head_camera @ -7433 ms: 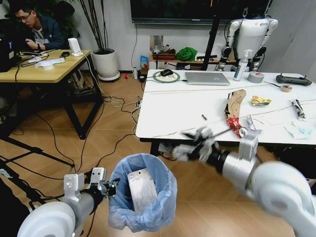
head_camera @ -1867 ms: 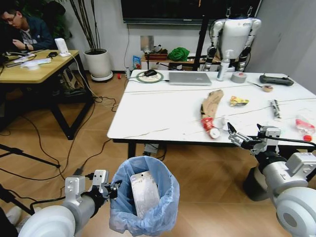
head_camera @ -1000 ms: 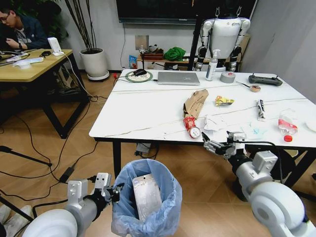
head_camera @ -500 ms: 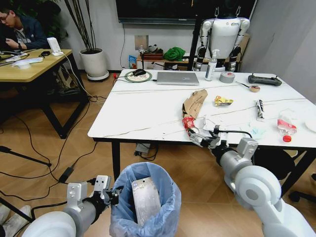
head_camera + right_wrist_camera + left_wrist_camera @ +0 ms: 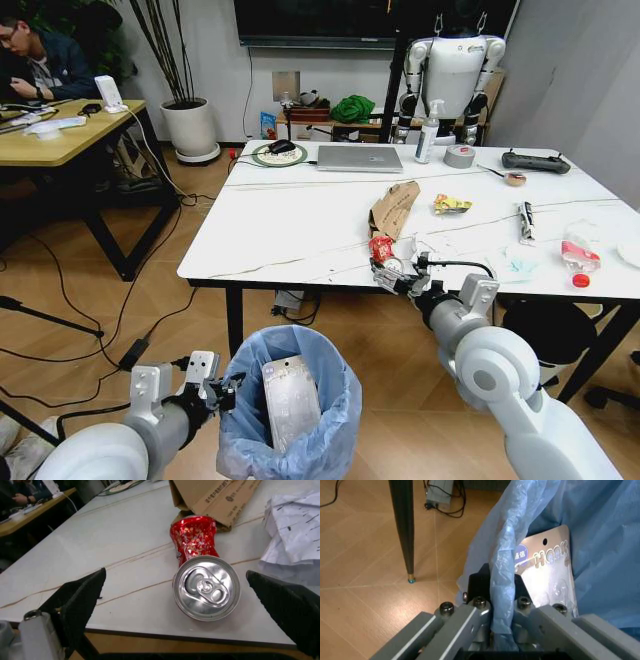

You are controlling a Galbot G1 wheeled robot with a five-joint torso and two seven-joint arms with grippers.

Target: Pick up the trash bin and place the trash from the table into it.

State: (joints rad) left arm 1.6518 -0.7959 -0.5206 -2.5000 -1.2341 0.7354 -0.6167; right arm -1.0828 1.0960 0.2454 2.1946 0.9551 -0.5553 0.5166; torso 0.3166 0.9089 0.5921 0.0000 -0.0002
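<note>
The trash bin (image 5: 290,410) is held low beside the robot by the left gripper (image 5: 222,388), whose fingers are clamped on the rim and its light-blue bag (image 5: 502,592), a carded plastic package (image 5: 547,573) already lying inside; the step in hand is judged to be the fetching of the next piece of trash, with the bin carried and several pieces yet to be cleared. The right gripper (image 5: 392,277) is stretched to the near edge of the table (image 5: 290,225) with its fingers spread wide apart, one on either side of the crushed red can (image 5: 200,570), which lies on its side with its top facing the wrist camera — nothing is gripped yet. The next move would seem to call for a short advance so that the dented body sits between the fingers before they are closed; a round can may roll off the edge if nudged. The brown cardboard piece (image 5: 395,208) lies just behind the can, crumpled white paper (image 5: 295,525) beside it; the can's label cannot be read, and the bin's base is cut off in the head view.
</note>
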